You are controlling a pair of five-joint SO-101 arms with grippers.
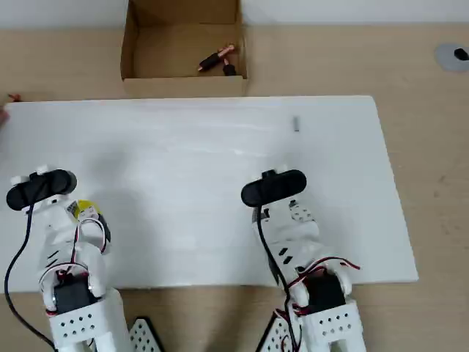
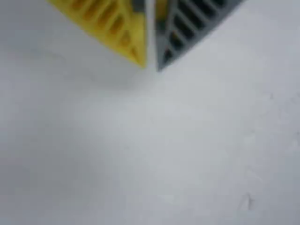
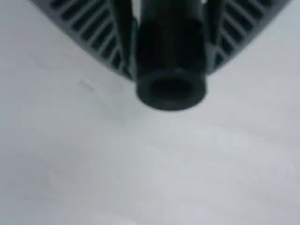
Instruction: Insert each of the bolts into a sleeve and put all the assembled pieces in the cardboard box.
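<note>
Two robot arms sit at the near edge of a wooden counter (image 1: 440, 147) covered by a white board (image 1: 183, 183). The right gripper (image 3: 169, 70) pinches a black sleeve (image 3: 171, 91) across its body, with one ribbed grey finger on each side. The sleeve's open, hollow end pokes out past the fingertips, just above the board. The left gripper (image 2: 151, 63) has one yellow finger and one grey. It is pressed together with nothing in it, its tips close over bare board near the board's left edge. At the far edge of the counter, just beyond the board, stands an open cardboard box (image 1: 183, 86). Two assembled pieces (image 1: 218, 59), black with coppery ends, lie together near its right wall. A small grey item (image 1: 296, 124) lies alone on the board near its far edge, toward the right. It may be a loose bolt, but it is too small to tell. The sleeve looks small, light and rigid, with a smooth round surface that could twist or slip in a loose hold. The grasp across its middle, which leaves the bore clear, seems the right one. A bolt of this kind would likely be light, stiff and apt to roll. Taking it near the head, with the shank free to enter the bore, seems best.
</note>
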